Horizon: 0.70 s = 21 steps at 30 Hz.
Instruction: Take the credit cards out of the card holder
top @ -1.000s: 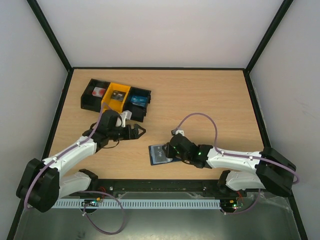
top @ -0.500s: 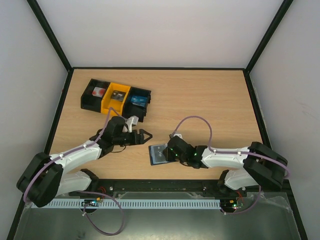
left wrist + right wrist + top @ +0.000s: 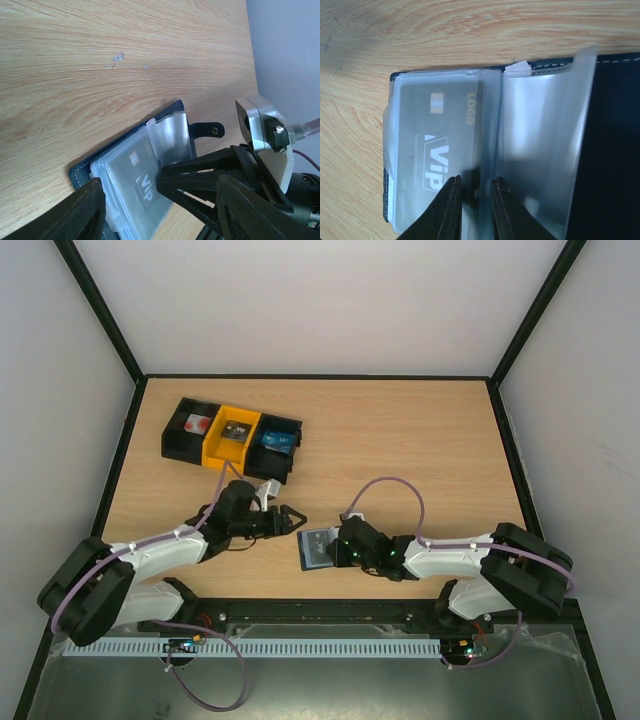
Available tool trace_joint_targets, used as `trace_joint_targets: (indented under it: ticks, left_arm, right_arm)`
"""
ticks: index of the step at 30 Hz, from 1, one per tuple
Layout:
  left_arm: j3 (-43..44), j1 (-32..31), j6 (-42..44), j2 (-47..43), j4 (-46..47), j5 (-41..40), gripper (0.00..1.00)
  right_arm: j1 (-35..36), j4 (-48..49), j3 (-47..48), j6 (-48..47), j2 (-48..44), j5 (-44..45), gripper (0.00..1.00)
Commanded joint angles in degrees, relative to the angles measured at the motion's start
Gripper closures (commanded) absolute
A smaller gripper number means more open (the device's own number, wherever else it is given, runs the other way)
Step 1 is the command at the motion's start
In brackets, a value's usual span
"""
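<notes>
Lying open on the light wooden table [image 3: 420,440] near its front edge, the flat black card holder [image 3: 316,548] shows a grey credit card [image 3: 435,145] inside a clear plastic sleeve [image 3: 540,140]. Right gripper [image 3: 474,192]: fingers nearly together astride that sleeve, grip unconfirmed. Left gripper [image 3: 295,522]: spread, just beside the holder.

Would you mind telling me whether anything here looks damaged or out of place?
Nothing spilled or broken. The table bears a small pale scuff near the card holder, and a little white scrap sticks out at the spine of its clear sleeves.
</notes>
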Motion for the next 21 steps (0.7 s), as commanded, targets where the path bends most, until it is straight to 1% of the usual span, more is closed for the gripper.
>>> trace_joint_targets:
  ticks: [1, 6, 12, 17, 19, 21]
  left_arm:
    - [-1.29, -0.6, -2.69, 0.9, 4.8, 0.56, 0.39]
    - [-1.59, -1.18, -4.11, 1.88, 6.16, 0.28, 0.44]
    - [-4.27, -3.16, -8.27, 4.86, 13.96, -0.02, 0.46]
    - [-3.99, -5.39, -9.8, 9.05, 17.84, 0.6, 0.46]
    - [-3.97, -5.5, -10.07, 9.63, 18.29, 0.23, 0.46]
    - [-2.93, -5.19, -9.15, 9.48, 15.03, -1.21, 0.46]
  right_arm:
    - [0.05, 0.24, -1.89, 0.05, 0.14, 0.23, 0.86]
    - [0.05, 3.67, -4.36, 1.73, -0.65, 0.1, 0.91]
    - [0.09, 6.61, -6.03, 2.11, -1.0, 0.46, 0.96]
    - [0.05, 9.35, -5.93, 2.08, 0.65, -0.43, 0.98]
    - [0.09, 10.5, -5.31, 1.86, 1.96, -1.16, 0.98]
    - [0.05, 11.63, -4.39, 1.8, 3.27, -1.86, 0.98]
